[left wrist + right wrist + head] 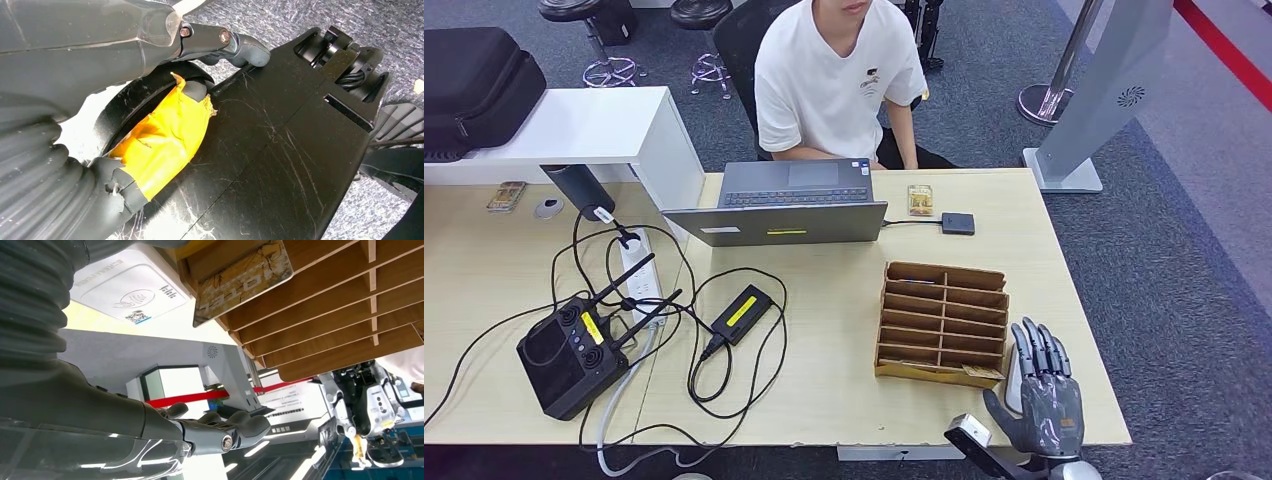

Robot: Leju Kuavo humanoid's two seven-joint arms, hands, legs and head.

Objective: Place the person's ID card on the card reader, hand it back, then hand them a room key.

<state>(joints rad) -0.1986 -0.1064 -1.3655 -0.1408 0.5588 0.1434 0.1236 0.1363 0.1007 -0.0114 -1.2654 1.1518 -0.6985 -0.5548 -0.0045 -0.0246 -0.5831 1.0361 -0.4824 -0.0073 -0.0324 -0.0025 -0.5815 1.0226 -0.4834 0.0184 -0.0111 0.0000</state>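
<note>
Right hand empty beside rack; wrist view: card.

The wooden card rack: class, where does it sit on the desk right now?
In the head view the wooden card rack sits on the desk's right half, in front of the laptop, with the robot's right hand just beside its near right corner.

The robot's right hand is grey, with darker segmented fingers and a thick grey thumb. In the right wrist view a ribbed grey cover leads to a glossy dark shell — a silver screw sits at a finger's base. Yellow tape wraps a black part in the left wrist view.
</note>
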